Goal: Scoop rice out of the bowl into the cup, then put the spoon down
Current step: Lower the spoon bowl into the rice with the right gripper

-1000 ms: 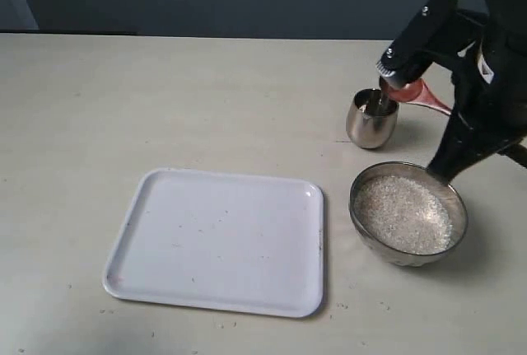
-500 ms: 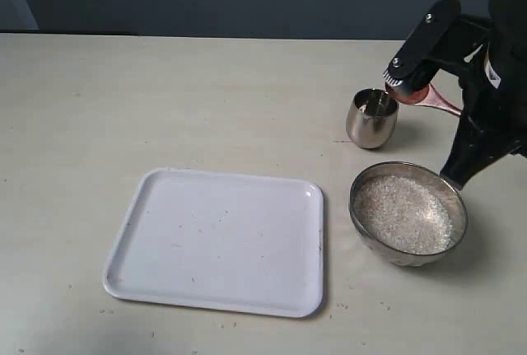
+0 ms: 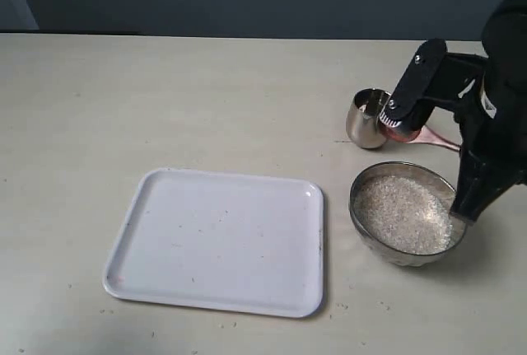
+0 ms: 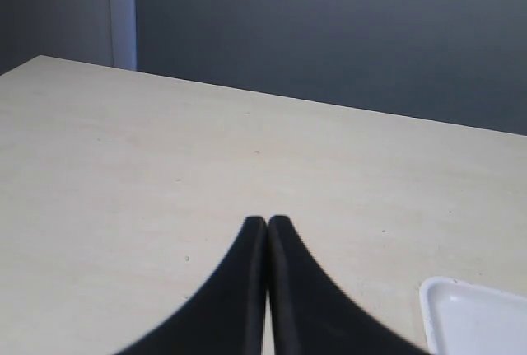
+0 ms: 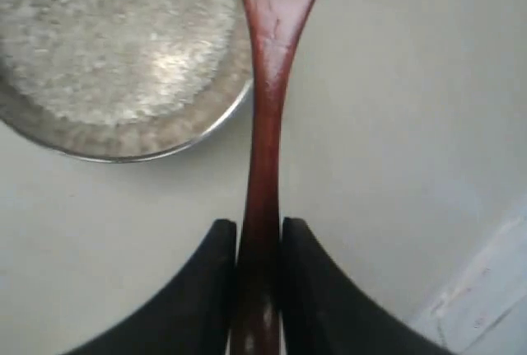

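Observation:
The steel cup point(image 3: 364, 121) stands behind the wide grey bowl point(image 3: 362, 217), which holds white rice point(image 3: 403, 213). My right gripper point(image 5: 259, 233) is shut on the handle of the reddish-brown spoon point(image 5: 265, 108). In the exterior view the spoon point(image 3: 405, 133), held well above the table, shows just right of the cup, above the bowl's far rim, its handle running right into the gripper point(image 3: 459, 147). A black arm part hides the cup's right side. In the right wrist view the spoon's bowl is cut off at the frame edge, beside the rice point(image 5: 115, 34). My left gripper point(image 4: 268, 221) is shut and empty.
A white tray point(image 3: 218, 240) lies left of the bowl on the pale table; its corner point(image 4: 473, 318) shows in the left wrist view. The right arm point(image 3: 494, 124) looms over the table's right edge.
The right gripper has come down a little with the spoon, still high over the table, and the spoon now shows right of the cup. Cup, bowl and tray have not moved.

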`<state>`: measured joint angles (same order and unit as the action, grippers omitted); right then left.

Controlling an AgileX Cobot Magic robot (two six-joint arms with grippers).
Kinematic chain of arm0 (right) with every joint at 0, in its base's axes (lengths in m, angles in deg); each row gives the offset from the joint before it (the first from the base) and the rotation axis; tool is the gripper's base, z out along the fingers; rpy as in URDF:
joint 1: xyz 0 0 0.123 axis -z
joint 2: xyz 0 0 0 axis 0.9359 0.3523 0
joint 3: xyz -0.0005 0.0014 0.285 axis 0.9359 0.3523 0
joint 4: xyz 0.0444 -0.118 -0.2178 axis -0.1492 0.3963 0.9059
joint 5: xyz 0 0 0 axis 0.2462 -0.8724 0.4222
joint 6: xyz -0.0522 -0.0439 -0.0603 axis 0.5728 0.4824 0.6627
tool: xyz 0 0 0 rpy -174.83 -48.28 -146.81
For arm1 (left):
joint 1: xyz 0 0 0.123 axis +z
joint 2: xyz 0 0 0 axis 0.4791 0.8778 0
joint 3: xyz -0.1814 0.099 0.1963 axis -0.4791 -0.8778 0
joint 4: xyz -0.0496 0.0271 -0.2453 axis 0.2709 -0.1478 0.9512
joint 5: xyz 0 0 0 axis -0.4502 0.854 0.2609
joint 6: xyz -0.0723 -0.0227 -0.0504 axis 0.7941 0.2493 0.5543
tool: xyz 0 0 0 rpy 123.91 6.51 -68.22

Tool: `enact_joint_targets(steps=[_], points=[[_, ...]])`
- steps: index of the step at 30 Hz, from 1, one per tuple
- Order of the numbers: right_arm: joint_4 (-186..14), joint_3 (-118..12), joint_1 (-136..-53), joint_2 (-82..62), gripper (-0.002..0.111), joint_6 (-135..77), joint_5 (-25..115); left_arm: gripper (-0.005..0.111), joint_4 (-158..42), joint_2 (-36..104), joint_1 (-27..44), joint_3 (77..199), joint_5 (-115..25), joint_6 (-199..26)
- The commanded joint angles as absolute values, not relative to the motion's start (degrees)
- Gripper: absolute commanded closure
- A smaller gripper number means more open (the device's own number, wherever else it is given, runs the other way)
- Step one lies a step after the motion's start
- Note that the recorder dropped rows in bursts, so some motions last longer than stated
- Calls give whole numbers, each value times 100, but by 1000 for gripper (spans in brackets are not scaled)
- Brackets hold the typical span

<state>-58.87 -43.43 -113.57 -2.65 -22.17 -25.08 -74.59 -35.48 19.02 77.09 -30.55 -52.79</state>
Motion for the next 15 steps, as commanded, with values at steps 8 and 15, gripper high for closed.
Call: enact_joint_targets(steps=[8,15], points=[[-7299,-4310,-11333,-301,109,-2228,-2488,106,-7491,-3574,1861,7723,-3106,-5270],[-8656,-4299,-11333,-301,109,-2228,-2488,106,-7491,-3574,1861,7723,-3106,-5270]])
